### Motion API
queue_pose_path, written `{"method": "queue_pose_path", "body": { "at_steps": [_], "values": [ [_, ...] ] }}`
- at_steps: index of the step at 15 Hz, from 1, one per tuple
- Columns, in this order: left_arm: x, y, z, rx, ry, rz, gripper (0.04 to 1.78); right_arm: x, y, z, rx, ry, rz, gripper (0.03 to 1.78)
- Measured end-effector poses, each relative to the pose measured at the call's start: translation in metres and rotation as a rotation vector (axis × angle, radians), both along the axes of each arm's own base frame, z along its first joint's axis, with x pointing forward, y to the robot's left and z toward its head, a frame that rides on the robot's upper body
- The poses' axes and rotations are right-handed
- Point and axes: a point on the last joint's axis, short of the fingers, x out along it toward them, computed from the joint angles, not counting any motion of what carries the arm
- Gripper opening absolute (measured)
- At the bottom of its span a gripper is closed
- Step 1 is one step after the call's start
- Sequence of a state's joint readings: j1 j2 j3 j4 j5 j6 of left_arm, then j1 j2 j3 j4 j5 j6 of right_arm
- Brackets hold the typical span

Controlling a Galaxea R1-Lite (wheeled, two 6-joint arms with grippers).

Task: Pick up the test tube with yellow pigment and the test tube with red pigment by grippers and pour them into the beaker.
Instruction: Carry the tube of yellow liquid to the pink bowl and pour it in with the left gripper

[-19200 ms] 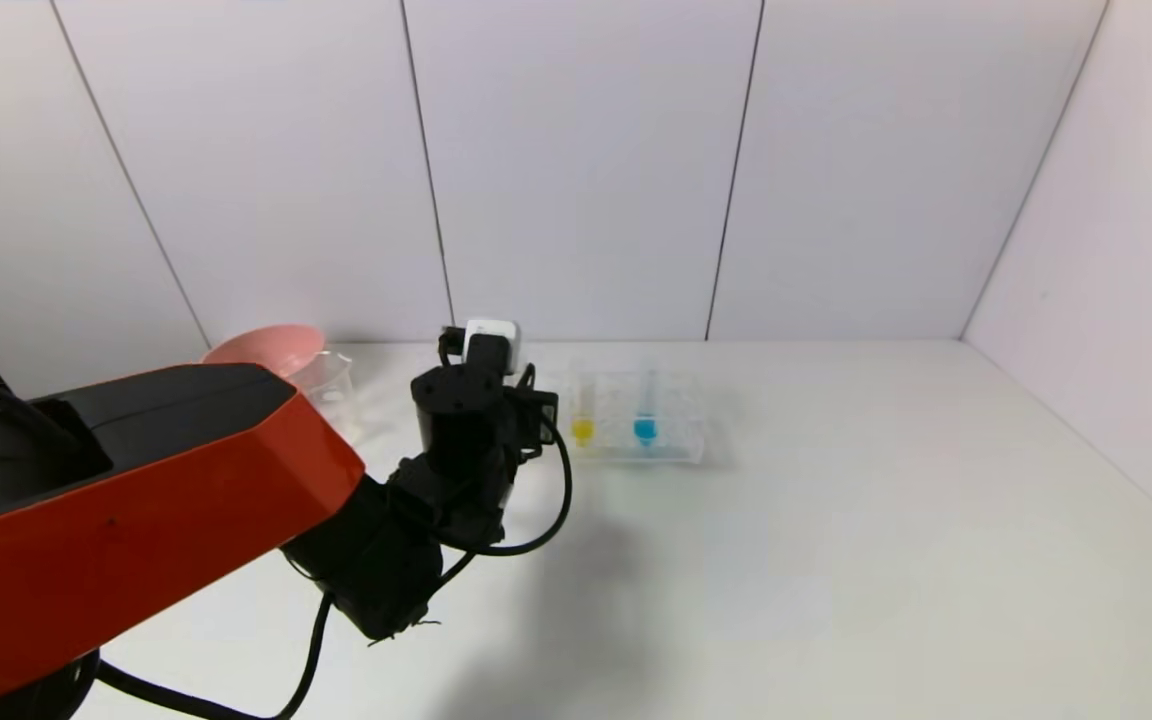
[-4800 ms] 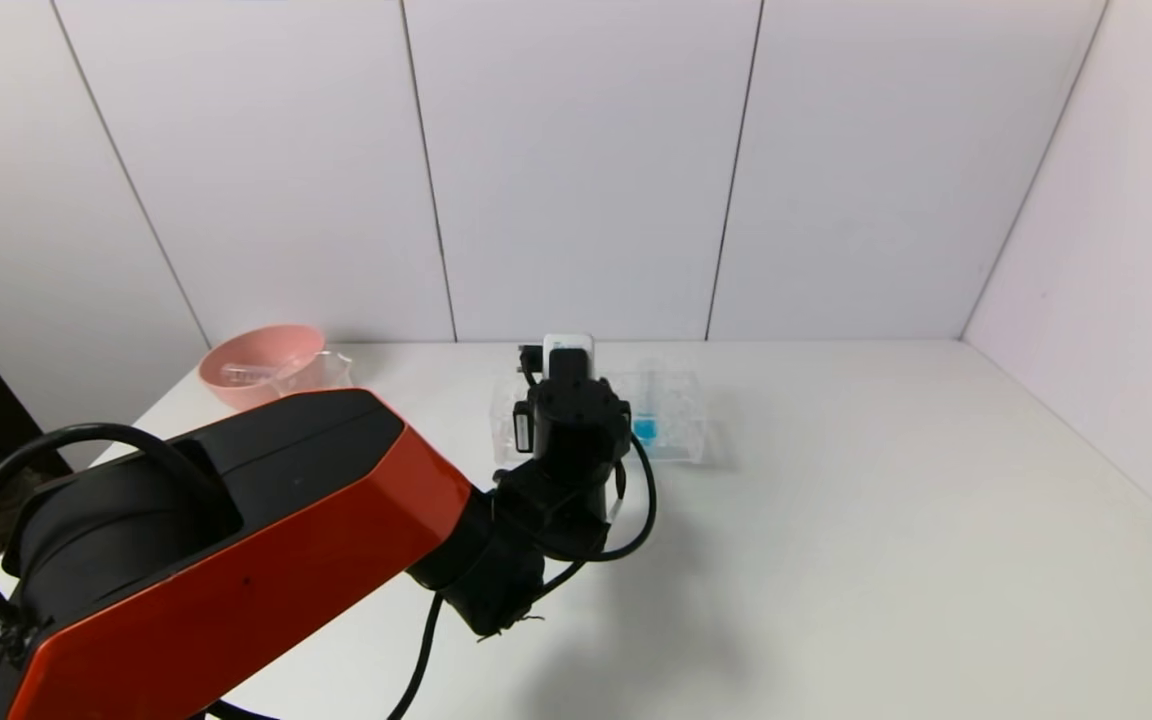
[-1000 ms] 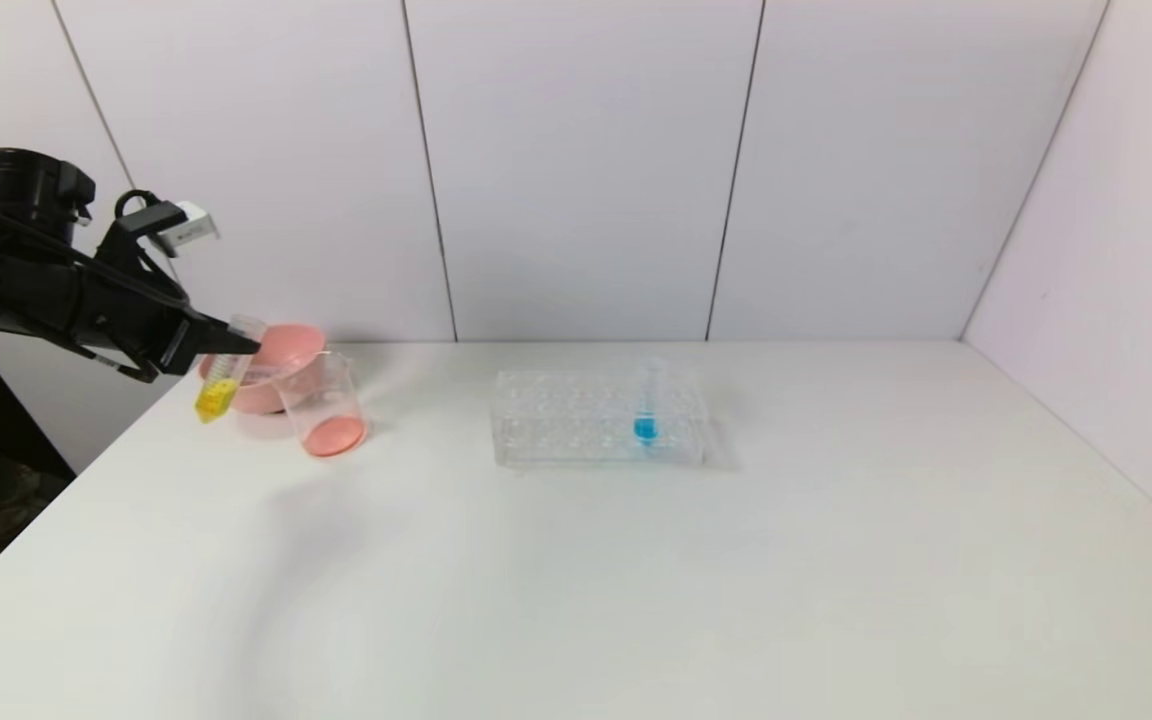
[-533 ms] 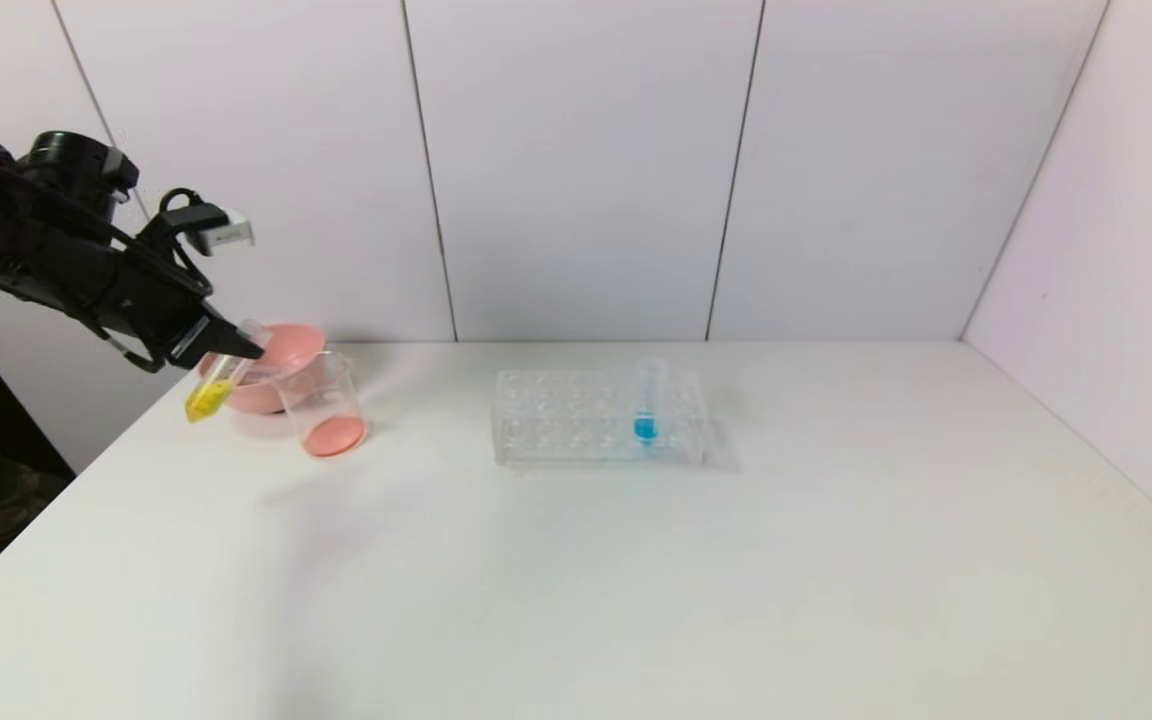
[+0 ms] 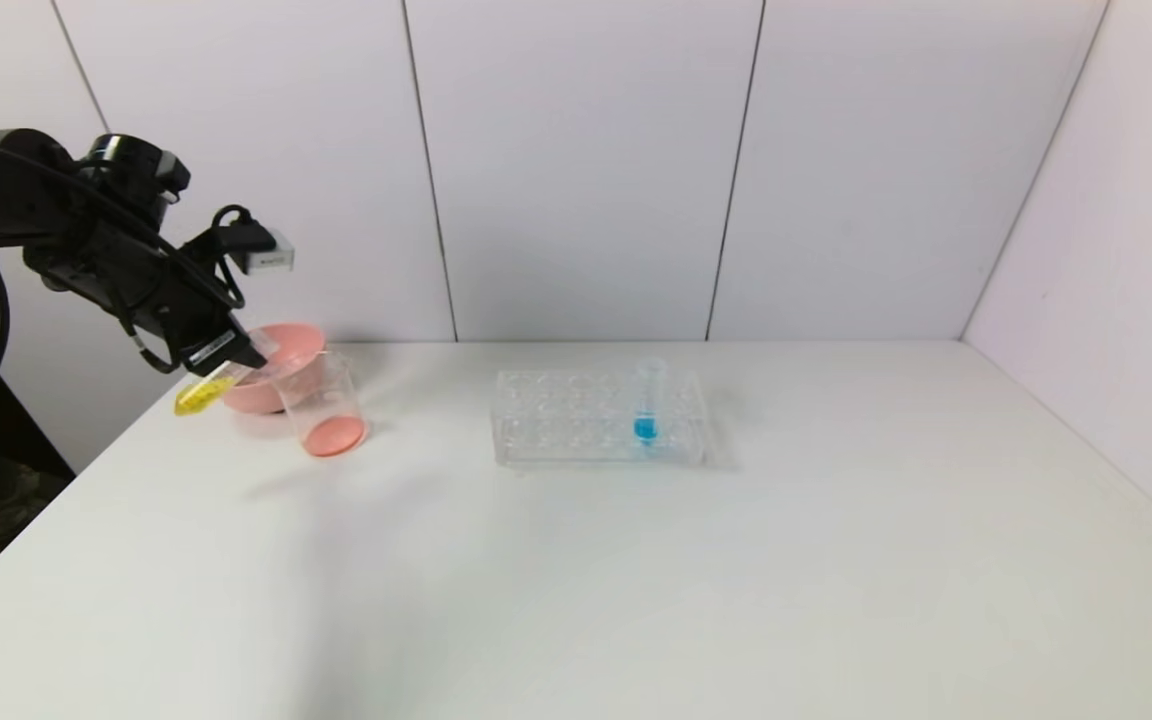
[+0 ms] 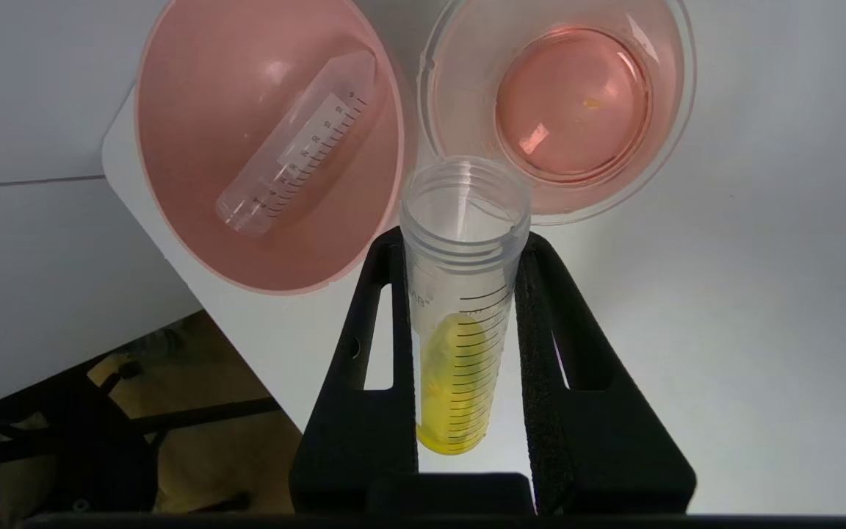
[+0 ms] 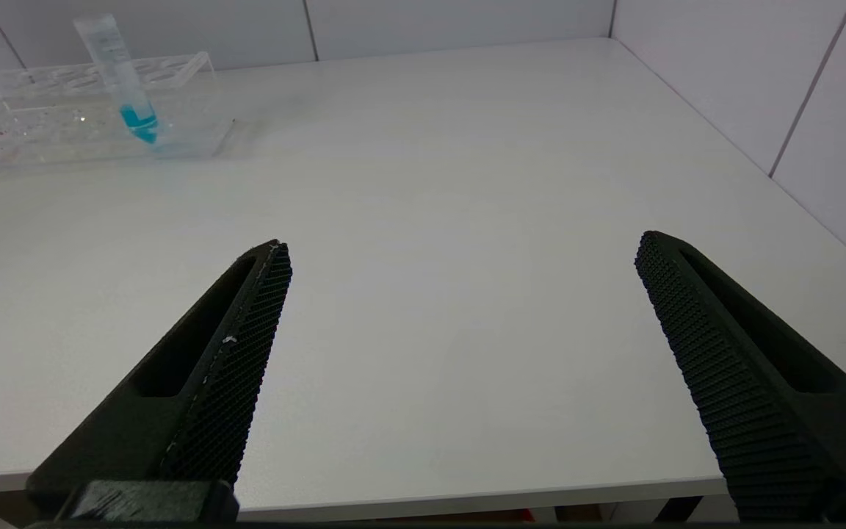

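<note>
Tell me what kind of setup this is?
Looks like a mock chemistry bench in a white-panelled test cell: a clear tube rack, a beaker holding reddish liquid, and the left gripper holding the test tube with yellow pigment on a bare white table.

Left arm reaches in from the far left, raised above the table's rear left corner, wrist pitched downward. Left gripper (image 5: pixel 221 358) angles down to the right, fingers (image 6: pixel 555 367) clamped on the tube they carry, one on each side. Right arm does not appear in the head view; right gripper (image 7: pixel 463 253) apparently sits raised near the table's front edge, fingers spread wide.
</note>
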State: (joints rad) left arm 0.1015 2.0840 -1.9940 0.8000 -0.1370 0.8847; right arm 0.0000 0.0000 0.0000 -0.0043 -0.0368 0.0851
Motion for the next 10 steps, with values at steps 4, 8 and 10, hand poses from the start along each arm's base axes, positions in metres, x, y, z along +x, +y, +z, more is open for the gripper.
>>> {"method": "queue_pose_path", "body": {
  "at_steps": [4, 8, 10],
  "values": [
    [0.001, -0.015, 0.0, 0.111, 0.001, -0.009, 0.42, 0.0, 0.0, 0.0, 0.0, 0.0, 0.0, 1.71],
    [0.002, -0.032, 0.0, 0.193, 0.004, -0.036, 0.42, 0.0, 0.0, 0.0, 0.0, 0.0, 0.0, 1.71],
    [0.002, -0.039, 0.0, 0.228, 0.009, -0.038, 0.42, 0.0, 0.0, 0.0, 0.0, 0.0, 0.0, 1.71]
  ]
}}
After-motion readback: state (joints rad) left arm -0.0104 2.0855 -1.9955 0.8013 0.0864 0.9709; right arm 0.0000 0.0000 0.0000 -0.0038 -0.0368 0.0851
